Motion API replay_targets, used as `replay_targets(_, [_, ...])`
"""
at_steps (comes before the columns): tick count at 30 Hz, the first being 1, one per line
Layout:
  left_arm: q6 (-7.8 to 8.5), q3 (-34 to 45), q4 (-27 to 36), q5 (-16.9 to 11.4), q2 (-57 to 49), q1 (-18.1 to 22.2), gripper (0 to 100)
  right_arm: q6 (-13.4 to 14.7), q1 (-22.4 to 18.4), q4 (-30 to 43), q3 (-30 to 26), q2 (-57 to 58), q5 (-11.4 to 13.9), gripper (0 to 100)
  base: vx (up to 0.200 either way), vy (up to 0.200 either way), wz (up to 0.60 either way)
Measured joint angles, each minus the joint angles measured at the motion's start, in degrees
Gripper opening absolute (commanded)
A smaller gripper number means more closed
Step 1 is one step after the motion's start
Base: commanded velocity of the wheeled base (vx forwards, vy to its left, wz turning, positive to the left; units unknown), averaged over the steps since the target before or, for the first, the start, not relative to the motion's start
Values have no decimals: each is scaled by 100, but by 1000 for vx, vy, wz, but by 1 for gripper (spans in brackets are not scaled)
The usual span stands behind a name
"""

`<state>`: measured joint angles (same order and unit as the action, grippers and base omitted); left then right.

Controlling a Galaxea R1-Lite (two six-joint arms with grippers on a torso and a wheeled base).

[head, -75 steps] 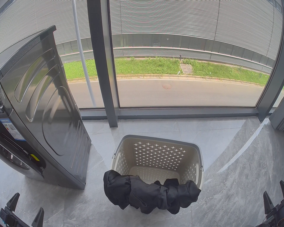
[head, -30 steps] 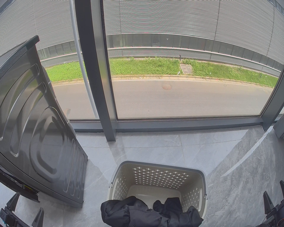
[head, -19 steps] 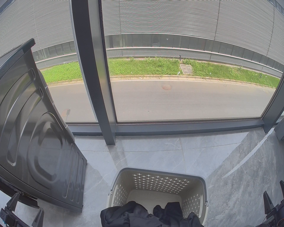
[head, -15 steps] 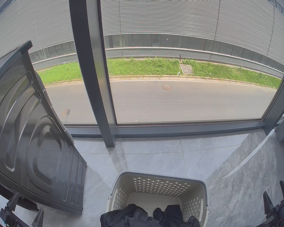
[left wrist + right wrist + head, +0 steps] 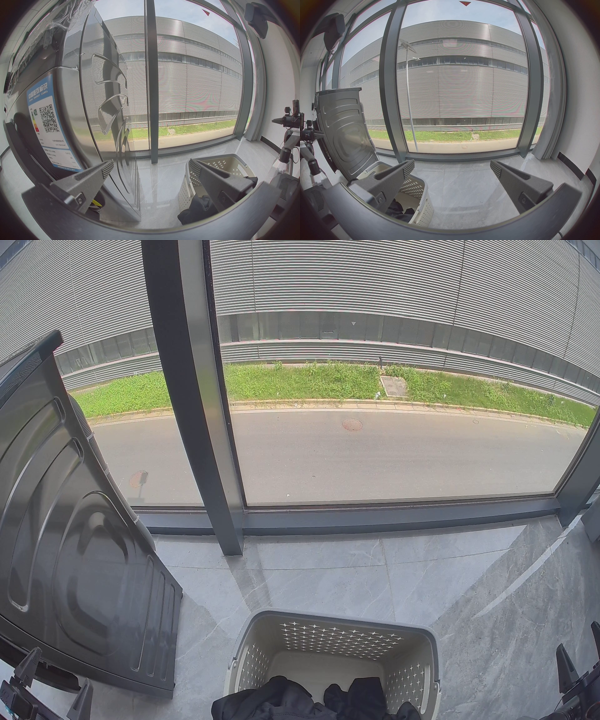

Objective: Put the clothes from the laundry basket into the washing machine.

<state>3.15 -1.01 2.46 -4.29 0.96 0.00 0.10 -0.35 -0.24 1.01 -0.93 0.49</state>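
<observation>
The whole head view has shifted over the last couple of seconds. I read that as the camera moving, not the things. The basket (image 5: 340, 619) now sits at 6 o'clock with its near rim cut off by the frame edge, where earlier it lay closer to the middle. The washer (image 5: 75, 565) now fills more of the 9 o'clock side.

The clothes (image 5: 281, 699), a dark bundle, lie over the basket's near rim as before, partly inside it. The left tool (image 5: 57, 671) at 7 o'clock and the right tool (image 5: 580, 646) at 5 o'clock keep their places low in the view. Both are spread wide and hold nothing.

For the task, I judge that I have closed in on the basket but no pick has started: every garment is still in it. The bundle lies roughly between the two tools, so either could go down for it. I cannot tell from here whether the washer door is open, and that needs settling before I carry anything across.
</observation>
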Motion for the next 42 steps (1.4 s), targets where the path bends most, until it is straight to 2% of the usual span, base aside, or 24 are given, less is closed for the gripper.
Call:
replay_targets(14, [0,0,-1,-2,0,0,100,-2,0,2,0,0,0,100,0,0,0])
replay_targets(42, [29,0,-1,-2,0,0,100,-10,0,-2,0,0,2,100,-200,0,0])
